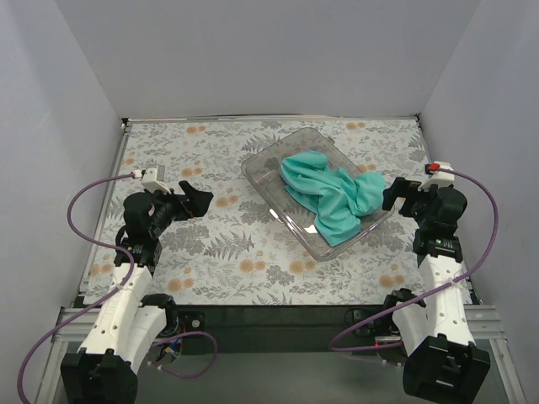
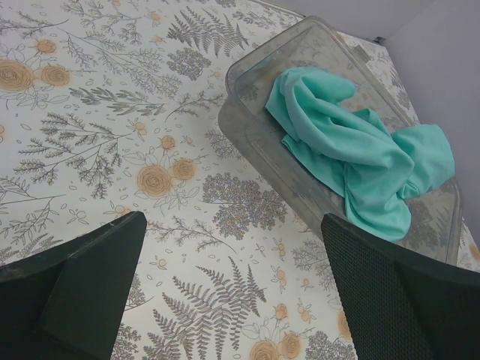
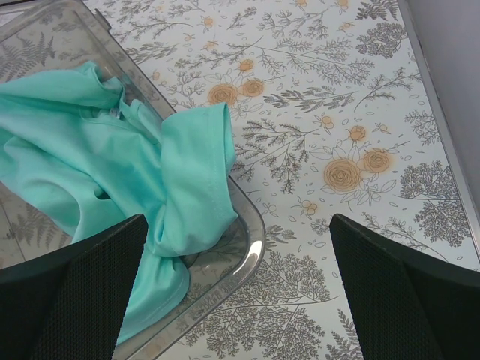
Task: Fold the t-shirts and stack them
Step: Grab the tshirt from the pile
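Observation:
A teal t-shirt (image 1: 330,198) lies crumpled in a clear plastic bin (image 1: 268,165) at the table's centre right, one part hanging over the bin's back right edge. It also shows in the left wrist view (image 2: 352,146) and in the right wrist view (image 3: 112,165). My left gripper (image 1: 200,202) is open and empty above the table, left of the bin. My right gripper (image 1: 394,194) is open and empty, just right of the bin's right corner (image 3: 251,232) and the shirt.
The table carries a floral patterned cloth (image 1: 210,261). Grey walls enclose the table on the left, back and right. A raised rim runs along the table's right edge (image 3: 439,97).

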Robot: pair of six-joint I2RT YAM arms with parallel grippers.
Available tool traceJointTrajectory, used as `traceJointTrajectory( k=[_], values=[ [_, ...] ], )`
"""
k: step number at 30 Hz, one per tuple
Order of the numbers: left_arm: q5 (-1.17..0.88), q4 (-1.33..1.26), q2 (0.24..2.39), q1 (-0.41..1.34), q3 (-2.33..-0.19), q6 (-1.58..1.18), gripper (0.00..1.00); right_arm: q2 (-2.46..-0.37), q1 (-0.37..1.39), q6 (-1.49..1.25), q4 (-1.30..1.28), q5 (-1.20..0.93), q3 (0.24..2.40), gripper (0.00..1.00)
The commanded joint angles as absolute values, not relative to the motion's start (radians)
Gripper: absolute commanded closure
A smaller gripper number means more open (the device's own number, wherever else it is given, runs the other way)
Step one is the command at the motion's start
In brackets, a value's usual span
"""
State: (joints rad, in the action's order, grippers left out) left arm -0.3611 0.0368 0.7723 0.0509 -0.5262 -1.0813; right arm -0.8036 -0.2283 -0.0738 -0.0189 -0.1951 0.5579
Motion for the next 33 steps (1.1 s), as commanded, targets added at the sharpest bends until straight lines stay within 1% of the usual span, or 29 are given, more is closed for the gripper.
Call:
traceJointTrajectory(
  k=[1,8,10,15,18,19,20,21,22,24,25,27,29,33],
  values=[
    [-0.376,0.025,0.758,0.054,-0.532,-1.074,0.02,-0.779,-0.235,-0.052,0.046,-0.236,0.545,0.01],
    [-0.38,0.023,0.762,0.054,-0.534,-1.075,0.02,-0.756,-0.238,0.04,0.066,-0.425,0.497,0.01],
    [-0.391,0.021,0.764,0.055,-0.535,-1.074,0.02,-0.755,-0.238,0.104,0.071,-0.503,0.479,0.02],
    [-0.524,-0.038,0.778,0.066,-0.523,-1.1,0.02,-0.746,-0.238,0.352,0.034,-0.805,0.437,0.02],
    [-0.575,-0.077,0.81,0.083,-0.52,-1.153,0.03,-0.742,-0.238,0.423,-0.038,-0.871,0.452,0.02],
    [-0.612,-0.101,0.846,0.083,-0.523,-1.207,0.03,-0.742,-0.238,0.434,-0.049,-0.874,0.462,0.02],
    [-0.649,-0.121,0.873,0.084,-0.528,-1.26,0.05,-0.749,-0.238,0.452,-0.061,-0.87,0.469,0.02],
    [-0.678,-0.145,0.9,0.106,-0.547,-1.373,0.08,-0.75,-0.238,0.454,-0.075,-0.855,0.477,0.02],
    [-0.681,-0.156,0.937,0.127,-0.572,-1.408,0.1,-0.752,-0.238,0.454,-0.077,-0.841,0.488,0.02],
    [-0.638,-0.152,1.026,0.213,-0.642,-1.469,0.1,-0.761,-0.238,0.437,-0.078,-0.776,0.502,0.02],
    [-0.568,-0.153,1.052,0.248,-0.666,-1.48,0.1,-0.764,-0.238,0.43,-0.078,-0.753,0.511,0.02],
    [-0.493,-0.153,1.147,0.341,-0.716,-1.503,0.1,-0.764,-0.238,0.414,-0.078,-0.698,0.515,0.02],
    [-0.421,-0.143,1.225,0.396,-0.799,-1.551,0.1,-0.759,-0.238,0.4,-0.078,-0.675,0.52,0.02],
    [-0.321,-0.109,1.457,0.535,-0.949,-1.626,0.12,-0.747,-0.239,0.384,-0.075,-0.655,0.525,0.02]
  ],
)
